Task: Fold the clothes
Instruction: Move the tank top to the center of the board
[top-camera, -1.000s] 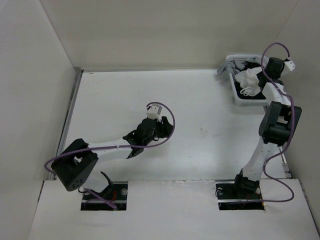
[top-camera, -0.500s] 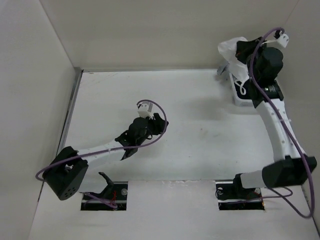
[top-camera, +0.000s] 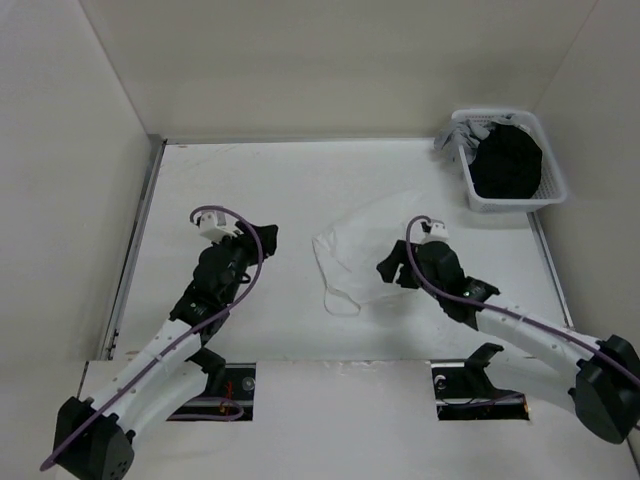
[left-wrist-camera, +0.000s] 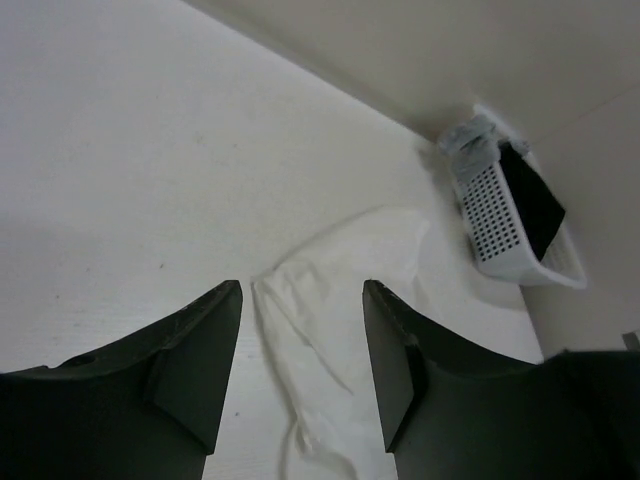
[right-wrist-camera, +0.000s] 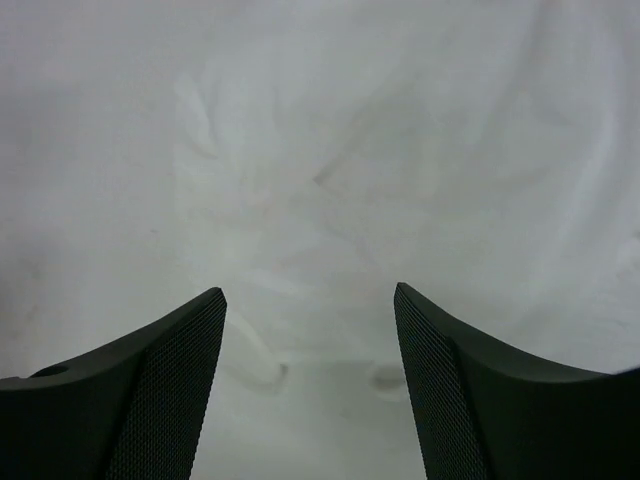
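The white garment (top-camera: 362, 240) is seen lying loosely spread on the table (top-camera: 240, 180), right of its middle, with a thin string (top-camera: 340, 302) looped toward the near edge. The right gripper (top-camera: 393, 270) is held wide open over the garment's right side, with nothing gripped. The left gripper (top-camera: 262, 238) is also held open and empty, left of the garment and apart from it. A basket (top-camera: 510, 206) holding a black garment (top-camera: 508, 165) is set at the far right corner.

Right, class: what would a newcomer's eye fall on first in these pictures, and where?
The black garment heaped in the white basket at the far right corner of the table stands out most against all the white. Next comes the thin white garment lying rumpled mid-table, nearly lost against it, with the right gripper open over its right part and the left gripper open, apart on its left.
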